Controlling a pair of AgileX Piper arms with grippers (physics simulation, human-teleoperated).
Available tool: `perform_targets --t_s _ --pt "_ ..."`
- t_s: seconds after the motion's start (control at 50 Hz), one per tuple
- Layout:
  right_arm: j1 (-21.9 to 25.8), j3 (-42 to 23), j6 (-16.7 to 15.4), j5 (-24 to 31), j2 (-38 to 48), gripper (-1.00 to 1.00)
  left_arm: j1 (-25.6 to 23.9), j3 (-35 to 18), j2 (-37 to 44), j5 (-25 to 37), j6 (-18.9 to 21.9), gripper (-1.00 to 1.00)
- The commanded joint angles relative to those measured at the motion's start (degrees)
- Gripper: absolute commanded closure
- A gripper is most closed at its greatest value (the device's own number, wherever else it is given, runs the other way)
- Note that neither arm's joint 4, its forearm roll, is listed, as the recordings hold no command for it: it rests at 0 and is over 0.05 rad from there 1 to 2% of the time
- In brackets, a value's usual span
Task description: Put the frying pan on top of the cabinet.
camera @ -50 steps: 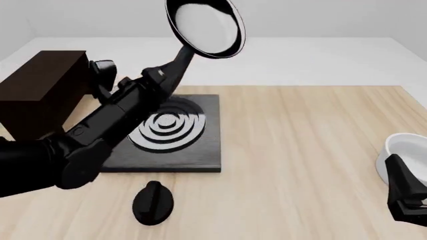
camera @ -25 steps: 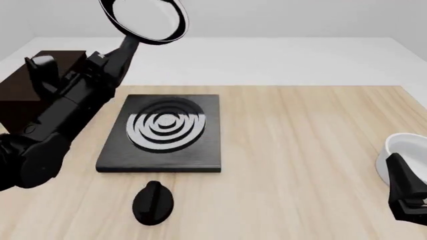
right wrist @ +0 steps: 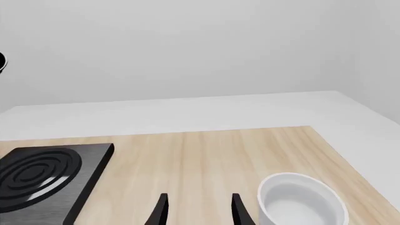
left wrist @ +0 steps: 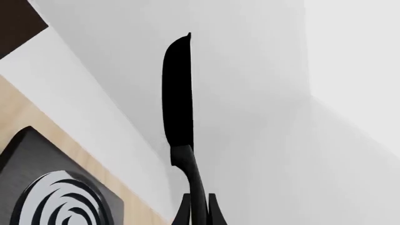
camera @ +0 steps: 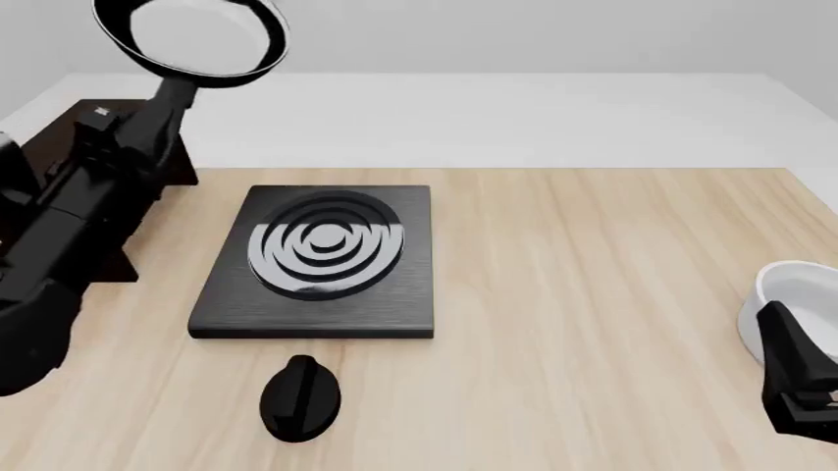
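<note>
The frying pan (camera: 190, 37) is held high in the air above the back left of the table, tilted so its pale inside faces the front camera. My left gripper (camera: 155, 116) is shut on its long black handle. In the left wrist view the pan (left wrist: 178, 93) shows edge-on, its handle running down between the fingertips of the left gripper (left wrist: 198, 216). The dark brown cabinet (camera: 179, 171) stands at the far left, mostly hidden behind my left arm; a corner shows in the left wrist view (left wrist: 16, 18). My right gripper (right wrist: 200, 213) is open and empty, low at the right front (camera: 799, 383).
A flat black stove plate (camera: 321, 260) with grey rings lies left of centre. A black knob-shaped dial (camera: 301, 397) sits in front of it. A white bowl (camera: 799, 294) stands at the right edge, beside my right gripper (right wrist: 300, 201).
My left arm has swung left with the pan, carrying it from above the stove plate's back edge to above the cabinet side. The right arm has not moved.
</note>
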Motion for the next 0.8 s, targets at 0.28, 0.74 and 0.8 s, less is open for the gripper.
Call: perform_targets --t_s 0.28,0.74,0.8 --pt "0.2 0.8 -0.3 -0.9 0.2 -1.00 7.0 3.5 -2.7 -4.2 -7.2 1.00" --pt "0.4 -0.4 -1.0 -0.3 0.9 -1.00 10.9 6.6 -0.1 -10.0 -12.4 1.00" --pt "0.5 -0.6 -1.0 -0.2 1.1 -1.00 11.6 6.9 -0.4 -10.3 -12.8 1.00"
